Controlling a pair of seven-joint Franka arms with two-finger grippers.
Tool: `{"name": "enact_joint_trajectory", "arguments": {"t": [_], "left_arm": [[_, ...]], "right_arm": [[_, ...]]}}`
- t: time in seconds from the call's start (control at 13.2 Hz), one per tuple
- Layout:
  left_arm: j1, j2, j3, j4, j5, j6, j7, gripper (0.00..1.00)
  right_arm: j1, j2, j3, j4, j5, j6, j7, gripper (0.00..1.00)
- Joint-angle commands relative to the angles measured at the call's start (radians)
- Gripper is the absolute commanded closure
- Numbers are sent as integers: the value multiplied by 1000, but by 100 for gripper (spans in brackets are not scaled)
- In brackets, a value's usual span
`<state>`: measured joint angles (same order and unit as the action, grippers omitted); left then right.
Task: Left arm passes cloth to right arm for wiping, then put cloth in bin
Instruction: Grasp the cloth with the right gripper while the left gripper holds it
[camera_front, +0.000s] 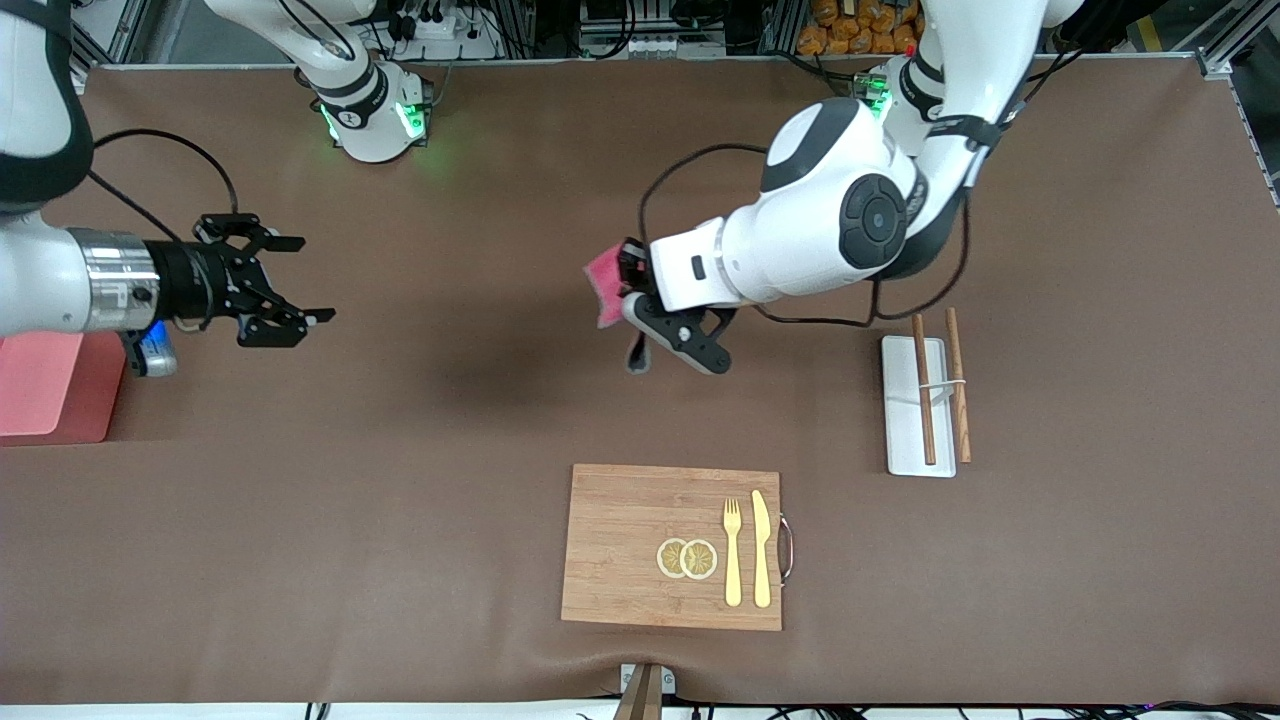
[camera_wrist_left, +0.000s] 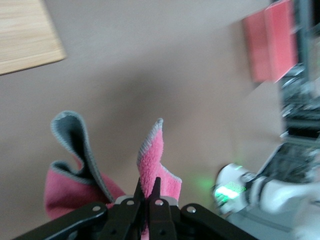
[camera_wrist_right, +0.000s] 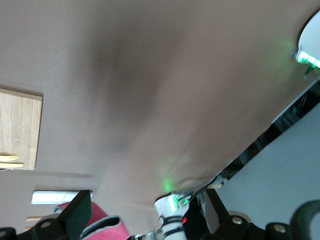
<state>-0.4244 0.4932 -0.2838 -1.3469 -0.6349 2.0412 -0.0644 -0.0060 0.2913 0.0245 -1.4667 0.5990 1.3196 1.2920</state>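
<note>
Your left gripper (camera_front: 622, 283) pinches the cloth (camera_front: 603, 285) by one corner; it could slip. Right gripper (camera_front: 288, 283) is moving at nine o'clock, jaws spread.

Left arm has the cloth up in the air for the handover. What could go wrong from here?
1. The left gripper pinches only a small fold of the cloth; the rest hangs loose and might slip when tugged.
2. The right gripper is open but well apart from the cloth, over bare table; the drooping folds could make it close on too little fabric.
3. A dropped cloth would land on the table, away from the bin.
</note>
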Motion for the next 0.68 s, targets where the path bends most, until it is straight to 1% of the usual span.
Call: {"name": "enact_joint_trajectory", "arguments": {"t": [0.0,0.15,0.3,0.38,0.45,0.6], "left_arm": [[-33,33,5,25,-135,147,-46,100],[-112,68,5,26,-202,338,-69,100],[-201,103,6,26,-210,538,-129,100],[-229,122,5,28,-212,629,-142,100],[-246,131,5,28,-212,670,-146,100],[-247,134,5,28,-212,680,-147,100]], "right_arm": [[21,32,0,-6,95,30,125,0],[53,32,0,-26,114,65,162,0],[81,35,0,-26,174,98,238,0],[101,35,0,-26,201,130,283,0],[132,39,0,-30,202,157,295,0],[176,37,-1,-73,193,216,294,0]]}}
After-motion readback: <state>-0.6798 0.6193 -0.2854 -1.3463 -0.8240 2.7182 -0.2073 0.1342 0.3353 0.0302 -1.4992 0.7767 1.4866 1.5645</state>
